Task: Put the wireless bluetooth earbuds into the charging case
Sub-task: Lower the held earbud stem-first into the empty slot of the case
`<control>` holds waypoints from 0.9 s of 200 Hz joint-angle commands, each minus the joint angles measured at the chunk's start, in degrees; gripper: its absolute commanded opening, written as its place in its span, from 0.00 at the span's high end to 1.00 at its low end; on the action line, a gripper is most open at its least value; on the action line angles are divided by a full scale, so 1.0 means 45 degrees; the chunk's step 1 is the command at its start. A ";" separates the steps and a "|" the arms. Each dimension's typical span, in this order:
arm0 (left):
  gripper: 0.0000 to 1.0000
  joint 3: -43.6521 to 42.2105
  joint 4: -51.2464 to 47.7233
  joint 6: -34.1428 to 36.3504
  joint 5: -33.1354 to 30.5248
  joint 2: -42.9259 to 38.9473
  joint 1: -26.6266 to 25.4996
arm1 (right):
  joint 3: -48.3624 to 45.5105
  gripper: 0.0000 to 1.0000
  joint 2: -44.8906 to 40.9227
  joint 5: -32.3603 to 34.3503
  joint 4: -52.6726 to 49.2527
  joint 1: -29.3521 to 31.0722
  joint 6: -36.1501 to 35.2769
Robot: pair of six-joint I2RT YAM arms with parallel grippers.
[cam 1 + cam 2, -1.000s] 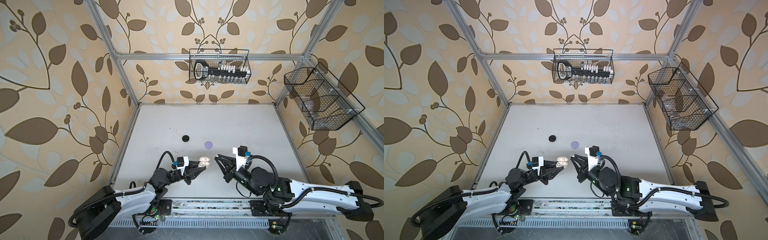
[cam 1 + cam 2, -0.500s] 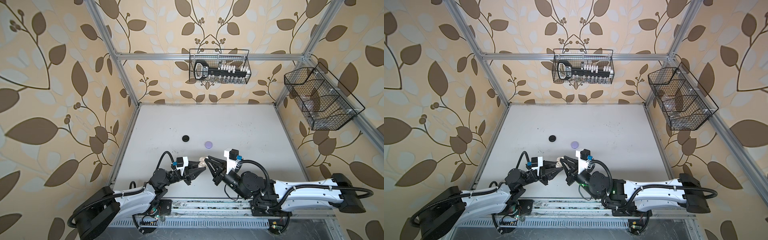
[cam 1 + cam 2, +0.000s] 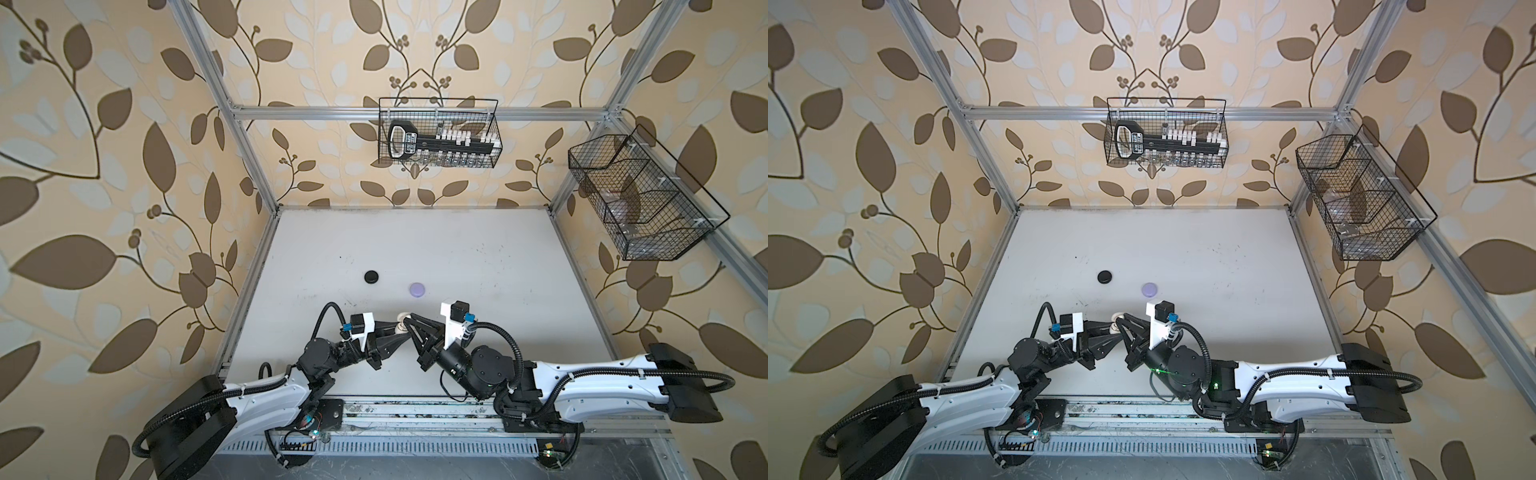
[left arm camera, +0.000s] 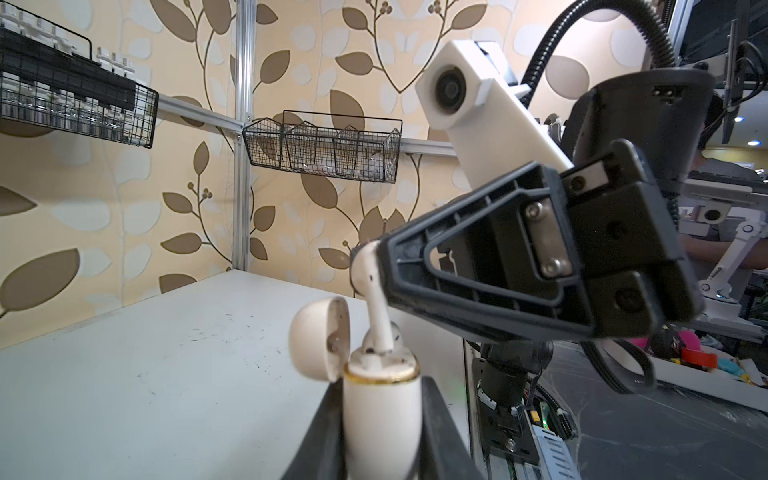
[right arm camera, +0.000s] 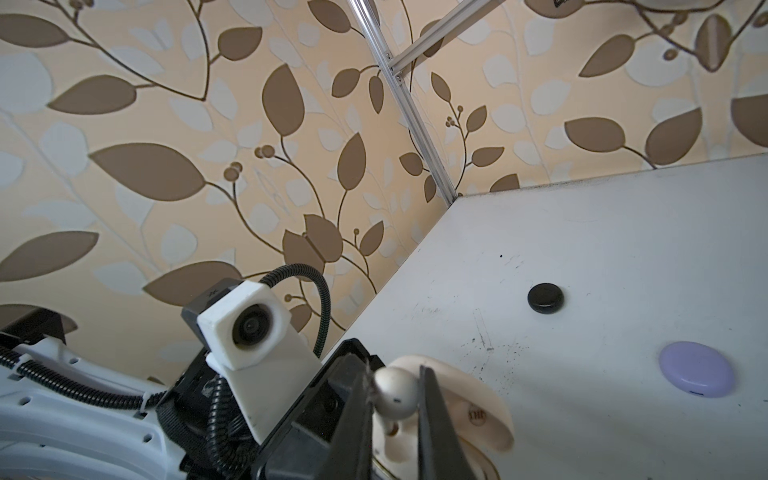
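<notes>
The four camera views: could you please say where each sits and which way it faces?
Top views: overhead, looking down at the table; left gripper, right gripper and arms show.
Left wrist: behind the left gripper, facing the right gripper and back-right corner; its fingers clamp the cream charging case.
Right wrist: behind the right gripper, facing the back-left corner; its fingers pinch the cream earbud.
Shared: both wrist views show earbud and case.

The right gripper (image 5: 390, 370) pinches a cream earbud (image 5: 395, 397) at the mouth of the open cream case (image 5: 473, 399). Farther off on the white table (image 5: 602, 232) lie a black case (image 5: 545, 297) and a lavender case (image 5: 696, 376), both closed.
</notes>
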 commanded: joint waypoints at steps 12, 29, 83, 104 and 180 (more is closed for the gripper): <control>1.00 0.0204 0.1078 -0.0080 -0.0229 -0.0232 -0.0107 | -0.0346 0.93 0.0275 0.0395 0.0599 0.0154 0.0543; 1.00 0.0199 0.1070 -0.0078 -0.0265 -0.0235 -0.0121 | -0.0447 0.93 0.0329 0.0421 0.0637 0.0188 0.0713; 1.00 0.0194 0.1069 -0.0094 -0.0325 -0.0276 -0.0121 | -0.0471 0.93 0.0399 0.0426 0.0533 0.0456 0.0942; 1.00 0.0189 0.1079 -0.0096 -0.0307 -0.0271 -0.0121 | -0.0484 0.93 0.0392 0.0408 0.0446 0.0517 0.1048; 1.00 0.0020 0.1069 0.0461 0.0224 -0.0402 -0.0121 | -0.0408 0.93 -0.0053 0.0305 -0.0266 0.0555 0.1272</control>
